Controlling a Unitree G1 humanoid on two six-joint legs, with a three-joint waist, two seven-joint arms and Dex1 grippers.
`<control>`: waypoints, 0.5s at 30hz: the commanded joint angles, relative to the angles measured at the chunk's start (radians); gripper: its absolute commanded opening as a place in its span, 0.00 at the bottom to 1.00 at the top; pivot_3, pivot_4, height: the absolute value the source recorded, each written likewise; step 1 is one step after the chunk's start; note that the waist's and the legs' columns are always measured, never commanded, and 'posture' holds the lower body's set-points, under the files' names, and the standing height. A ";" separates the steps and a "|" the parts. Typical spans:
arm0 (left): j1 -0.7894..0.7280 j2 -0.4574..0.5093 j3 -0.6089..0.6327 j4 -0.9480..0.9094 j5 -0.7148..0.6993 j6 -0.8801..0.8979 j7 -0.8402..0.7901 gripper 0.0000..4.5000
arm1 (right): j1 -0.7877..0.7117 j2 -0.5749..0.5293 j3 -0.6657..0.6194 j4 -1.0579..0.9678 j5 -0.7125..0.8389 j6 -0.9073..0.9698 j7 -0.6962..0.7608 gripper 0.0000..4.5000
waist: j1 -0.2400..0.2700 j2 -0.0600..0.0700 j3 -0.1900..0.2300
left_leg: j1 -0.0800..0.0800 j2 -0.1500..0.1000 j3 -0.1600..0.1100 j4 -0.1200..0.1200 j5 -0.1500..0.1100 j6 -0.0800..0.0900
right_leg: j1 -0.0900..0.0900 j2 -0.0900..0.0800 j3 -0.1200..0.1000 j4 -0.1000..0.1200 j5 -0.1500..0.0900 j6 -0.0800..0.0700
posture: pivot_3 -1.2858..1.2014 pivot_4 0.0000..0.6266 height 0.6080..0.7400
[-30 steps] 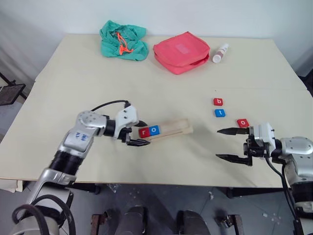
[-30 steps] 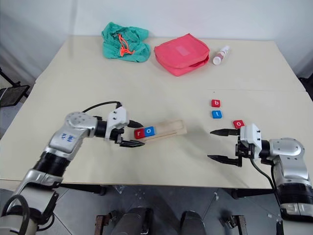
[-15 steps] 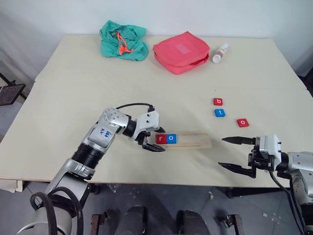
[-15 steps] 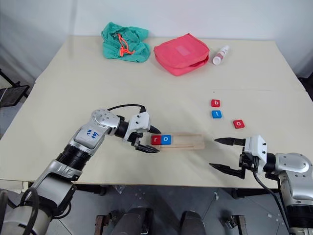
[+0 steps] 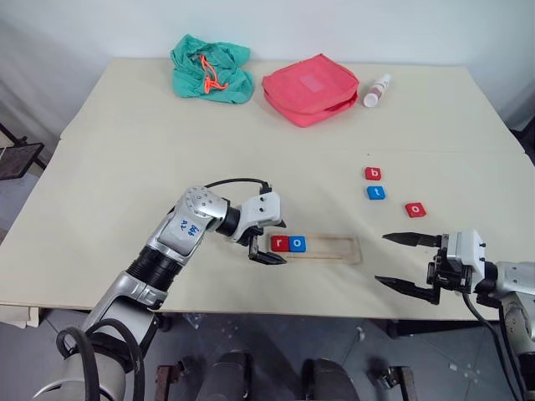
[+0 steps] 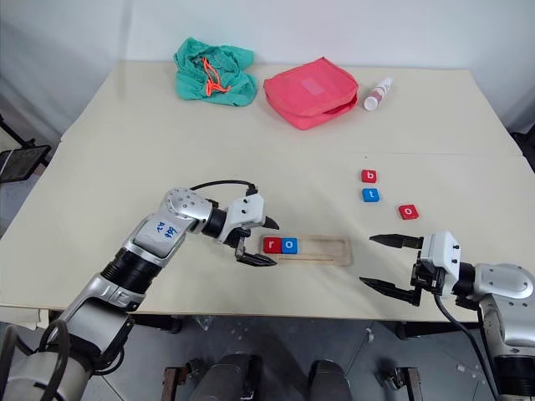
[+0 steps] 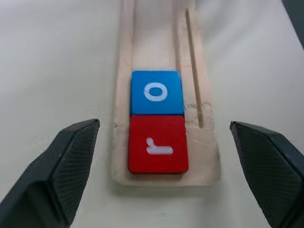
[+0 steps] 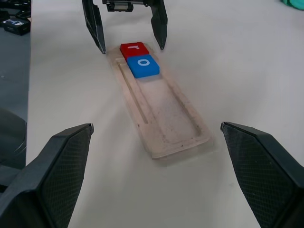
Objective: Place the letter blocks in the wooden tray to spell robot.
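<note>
The wooden tray [image 5: 334, 248] lies flat near the table's front, running left to right. A red r block [image 5: 279, 243] and a blue o block [image 5: 298, 244] sit side by side at its left end. My left gripper [image 5: 269, 242] is open, with one finger on each side of that end and clear of the wood in the left wrist view. Loose on the table to the right lie a red b block [image 5: 373, 174], a blue t block [image 5: 375, 193] and a red o block [image 5: 415, 210]. My right gripper [image 5: 382, 258] hangs open and empty, just right of the tray.
At the back of the table are a red pouch [image 5: 310, 88], a crumpled green cloth [image 5: 211, 68] and a small white bottle [image 5: 376, 90]. The table's front edge [image 5: 334, 316] runs just below both grippers.
My left gripper has swung right with the tray between its fingers. The tray has slid right and toward the front edge and now lies level instead of slanted. The right gripper has moved toward the front edge and a little right.
</note>
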State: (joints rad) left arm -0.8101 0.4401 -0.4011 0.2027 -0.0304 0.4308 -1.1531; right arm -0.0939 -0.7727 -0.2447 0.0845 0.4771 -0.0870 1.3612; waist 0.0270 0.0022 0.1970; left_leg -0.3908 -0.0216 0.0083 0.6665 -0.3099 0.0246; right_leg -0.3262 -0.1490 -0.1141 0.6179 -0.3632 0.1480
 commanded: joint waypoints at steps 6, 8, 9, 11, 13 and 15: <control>0.077 0.067 0.165 -0.164 -0.135 -0.015 -0.013 1.00 | -0.008 -0.036 -0.054 0.018 0.020 0.007 -0.015 1.00 | -0.002 0.000 0.000 | 0.000 0.000 0.000 0.000 0.000 0.000 | 0.000 0.000 0.000 0.000 0.000 0.000 | 0.52 0.24 1.00; 0.129 0.100 0.241 -0.193 -0.204 -0.042 -0.045 1.00 | -0.001 -0.035 -0.071 0.021 0.023 0.022 -0.042 1.00 | -0.004 0.000 0.000 | 0.000 0.001 0.000 0.000 0.000 0.000 | 0.000 0.000 0.000 0.000 0.000 0.000 | 0.52 0.24 1.00; 0.156 0.109 0.274 -0.201 -0.233 -0.065 -0.055 1.00 | 0.006 -0.033 -0.079 0.020 0.025 0.028 -0.053 1.00 | -0.005 0.000 0.000 | 0.000 0.001 0.000 0.000 0.000 0.000 | 0.000 0.000 0.000 0.000 0.000 0.000 | 0.52 0.24 1.00; 0.194 0.116 0.309 -0.203 -0.263 -0.122 -0.070 1.00 | 0.024 -0.025 -0.093 0.012 0.026 0.044 -0.077 1.00 | -0.004 0.000 0.000 | 0.001 0.001 0.000 -0.001 0.000 0.000 | 0.000 0.000 0.000 0.000 0.000 0.000 | 0.52 0.24 1.00; 0.232 0.096 0.364 -0.199 -0.305 -0.188 -0.060 1.00 | 0.042 -0.014 -0.108 -0.010 0.022 0.082 -0.137 1.00 | 0.003 0.000 0.000 | 0.001 0.001 -0.001 0.000 0.000 0.000 | 0.001 0.000 0.000 0.000 0.000 0.000 | 0.52 0.24 1.00; 0.286 0.080 0.415 -0.190 -0.368 -0.249 -0.095 1.00 | 0.061 0.011 -0.127 -0.042 0.006 0.137 -0.255 1.00 | 0.004 0.000 0.000 | 0.001 0.000 -0.002 0.001 0.000 0.000 | 0.001 -0.001 0.000 0.000 0.000 0.000 | 0.52 0.24 1.00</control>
State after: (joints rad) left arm -0.5379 0.5271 -0.0293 0.0351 -0.3337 0.2393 -1.2222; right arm -0.0464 -0.7738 -0.3275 0.0889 0.4767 0.0158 1.1858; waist 0.0315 0.0023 0.1969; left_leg -0.3901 -0.0218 0.0063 0.6678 -0.3101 0.0247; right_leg -0.3249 -0.1499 -0.1138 0.6183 -0.3631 0.1480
